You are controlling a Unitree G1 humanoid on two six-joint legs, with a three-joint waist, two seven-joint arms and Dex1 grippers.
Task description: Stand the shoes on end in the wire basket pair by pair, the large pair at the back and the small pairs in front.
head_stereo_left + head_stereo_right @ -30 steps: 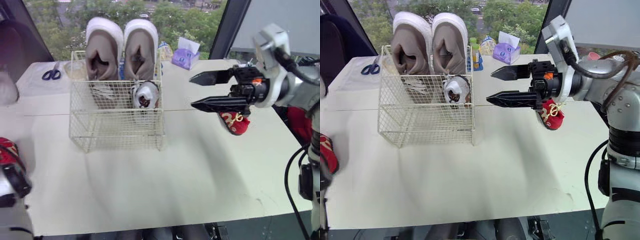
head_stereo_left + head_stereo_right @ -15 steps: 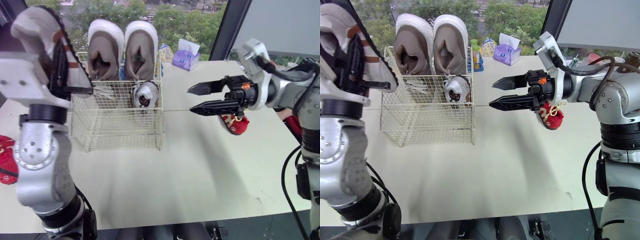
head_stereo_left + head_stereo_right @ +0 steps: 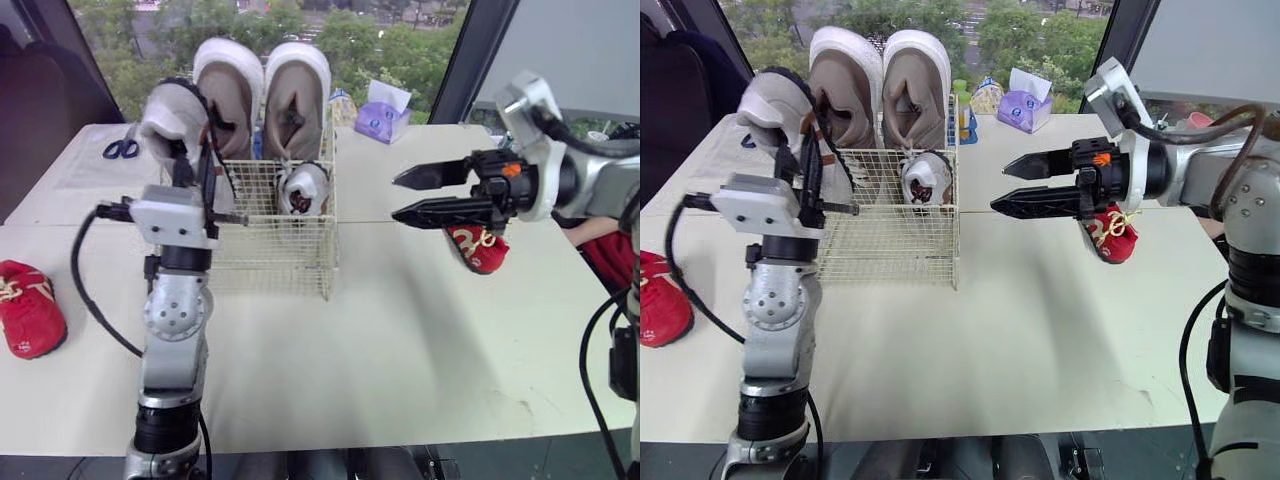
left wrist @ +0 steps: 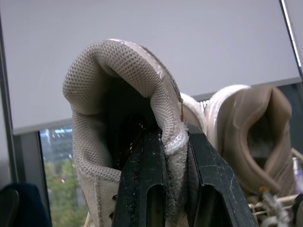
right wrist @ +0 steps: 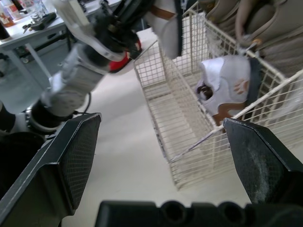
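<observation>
— How far along are we?
— The big pair (image 3: pixel 262 90) stands at the back of the basket (image 3: pixel 270 265), with one white shoe (image 3: pixel 303 187) in front. My left gripper (image 3: pixel 205 165) pinches its mate (image 3: pixel 172 118) by the collar, over the basket's left front corner.
— And the right gripper (image 3: pixel 408 195)?
— Spread and empty. A red shoe (image 3: pixel 480 250) lies beside it, and the other red shoe (image 3: pixel 28 308) lies far left.

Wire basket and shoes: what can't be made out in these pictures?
- Basket, left front corner: behind the left arm, eye views.
- Small shoe in the left gripper: lower part behind its fingers, left wrist view.
- Red shoe: far end behind the right gripper, eye views.
</observation>
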